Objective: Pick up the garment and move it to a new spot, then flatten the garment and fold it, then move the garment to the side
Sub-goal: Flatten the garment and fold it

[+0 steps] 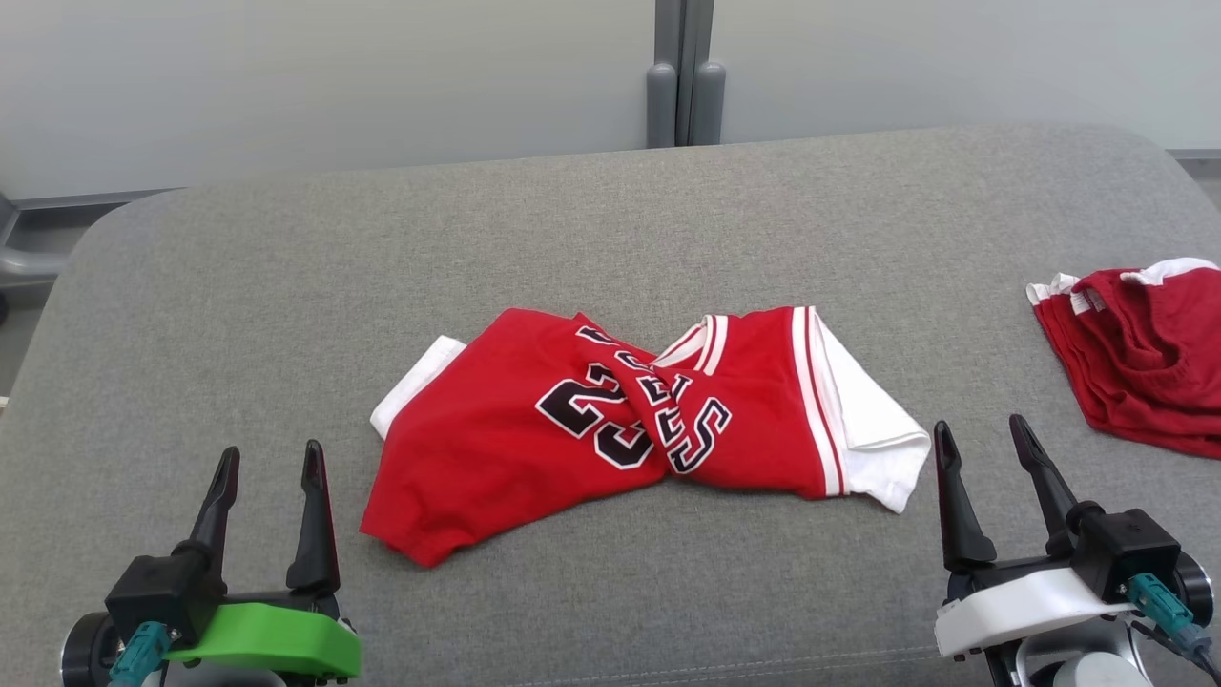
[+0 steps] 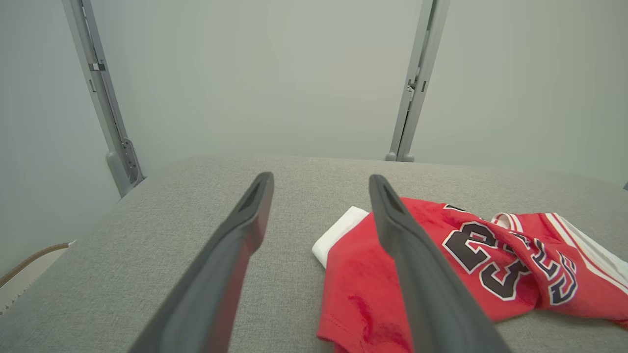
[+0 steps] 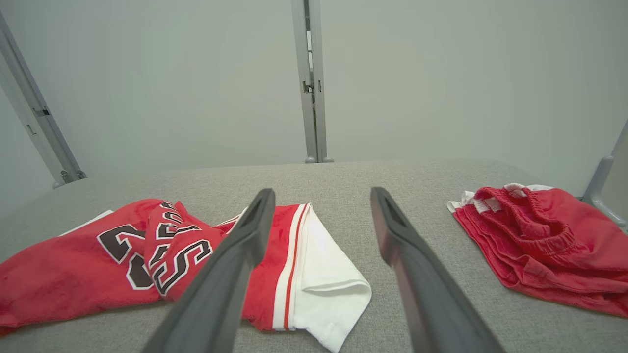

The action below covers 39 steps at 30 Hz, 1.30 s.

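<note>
Head view | left gripper (image 1: 271, 448) fingers (image 1: 315, 515) apart, upright | right gripper (image 1: 980, 422) likewise

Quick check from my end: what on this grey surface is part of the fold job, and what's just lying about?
Job in hand:
- red jersey, twisted, mid-table
- left gripper and right gripper, both open, clear of it

Lying about:
- crumpled red garment at the right edge of the grey table

On the red jersey (image 1: 477, 448) we read a black, white-edged 23 (image 1: 593, 416); just right of it, twisted lettering (image 1: 668, 405) ends in a clear S (image 1: 704, 435), the rest lost in folds.
</note>
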{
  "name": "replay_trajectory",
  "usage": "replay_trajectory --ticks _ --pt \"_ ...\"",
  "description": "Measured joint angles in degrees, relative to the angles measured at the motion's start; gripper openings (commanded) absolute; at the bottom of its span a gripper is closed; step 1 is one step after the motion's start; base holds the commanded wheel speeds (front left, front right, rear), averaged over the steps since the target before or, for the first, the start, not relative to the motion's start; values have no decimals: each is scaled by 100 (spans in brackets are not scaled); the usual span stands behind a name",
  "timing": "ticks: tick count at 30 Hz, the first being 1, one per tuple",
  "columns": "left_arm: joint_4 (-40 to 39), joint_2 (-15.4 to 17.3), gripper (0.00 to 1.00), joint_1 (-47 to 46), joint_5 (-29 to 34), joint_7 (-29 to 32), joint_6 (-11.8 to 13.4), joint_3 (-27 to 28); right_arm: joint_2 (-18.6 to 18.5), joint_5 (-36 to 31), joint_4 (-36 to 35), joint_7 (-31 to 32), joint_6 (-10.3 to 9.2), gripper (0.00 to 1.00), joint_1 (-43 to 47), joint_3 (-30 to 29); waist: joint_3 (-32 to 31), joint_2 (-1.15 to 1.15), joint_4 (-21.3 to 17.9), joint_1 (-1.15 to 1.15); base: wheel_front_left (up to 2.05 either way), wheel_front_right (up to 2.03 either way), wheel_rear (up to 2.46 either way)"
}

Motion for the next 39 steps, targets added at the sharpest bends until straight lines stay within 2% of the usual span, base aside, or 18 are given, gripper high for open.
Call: replay_trajectory --ticks 7,10,19,22,27,33,35,37,39 --pt "18 94 100 -52 126 113 -11 -172 0 8 -5 2 0 100 0 -20 21 0 18 0 0 0 0" --pt "62 181 100 -280 325 413 -191 -524 -1 8 -33 19 0 100 -3 -38 73 0 33 0 0 0 0" --pt "489 124 100 -1478 837 2227 -1483 -2156 0 -27 -112 45 0 100 -177 77 426 0 17 0 0 0 0" --pt "802 99 100 -1849 882 2726 -1735 -2506 -2 -4 -101 41 0 100 -289 140 599 0 -44 0 0 0 0" --pt "1337 229 100 -2453 870 3272 -1925 -2940 -1 66 -48 8 0 100 -435 178 902 0 -212 0 0 0 0" --pt "1756 560 96 -3017 848 3641 -1958 -3357 -3 186 32 -34 0 100 -593 159 1233 0 -484 0 0 0 0" --pt "1780 717 72 -3293 795 3795 -1972 -3664 -1 221 60 -54 0 100 -621 153 1381 0 -590 0 0 0 0" --pt "1752 824 0 -3465 710 3917 -1973 -3873 -2 232 66 -58 0 100 -657 146 1461 0 -645 0 0 0 0" --pt "1657 929 0 -3643 617 4041 -1974 -4097 -2 248 51 -58 0 100 -711 141 1523 0 -684 0 0 0 0"
